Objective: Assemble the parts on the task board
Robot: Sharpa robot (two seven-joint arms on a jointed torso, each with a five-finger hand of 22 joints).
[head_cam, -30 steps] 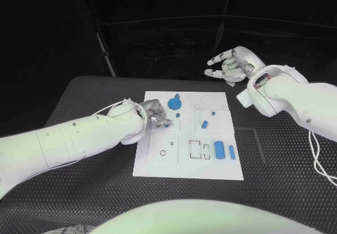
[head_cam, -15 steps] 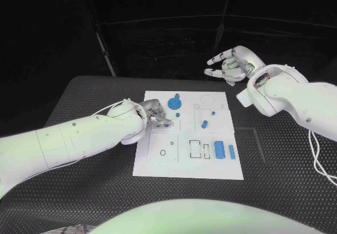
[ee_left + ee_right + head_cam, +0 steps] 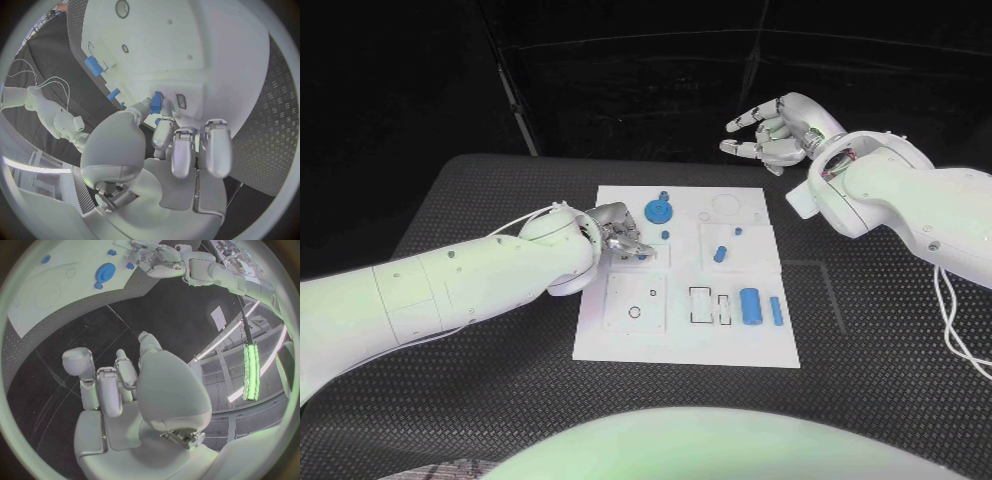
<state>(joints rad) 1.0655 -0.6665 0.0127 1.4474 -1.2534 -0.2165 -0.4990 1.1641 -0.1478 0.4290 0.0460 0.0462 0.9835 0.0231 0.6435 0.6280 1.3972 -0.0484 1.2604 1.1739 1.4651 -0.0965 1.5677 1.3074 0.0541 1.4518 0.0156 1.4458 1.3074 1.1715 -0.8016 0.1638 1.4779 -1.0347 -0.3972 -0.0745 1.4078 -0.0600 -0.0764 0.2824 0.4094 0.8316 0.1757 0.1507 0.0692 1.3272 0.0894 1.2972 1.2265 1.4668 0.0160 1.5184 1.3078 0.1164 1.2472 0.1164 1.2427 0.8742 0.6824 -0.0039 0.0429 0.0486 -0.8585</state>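
Left robot hand (image 3: 620,237) pinches a small blue part (image 3: 155,102) on the task board (image 3: 625,345); right robot hand (image 3: 773,133) hovers past the tabletop's (image 3: 473,200) far edge, fingers apart, holding nothing.

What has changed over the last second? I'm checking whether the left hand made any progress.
Nothing visibly changed. The left hand stays on the task board, holding a small blue part; the right hand remains raised beyond the board, holding nothing.
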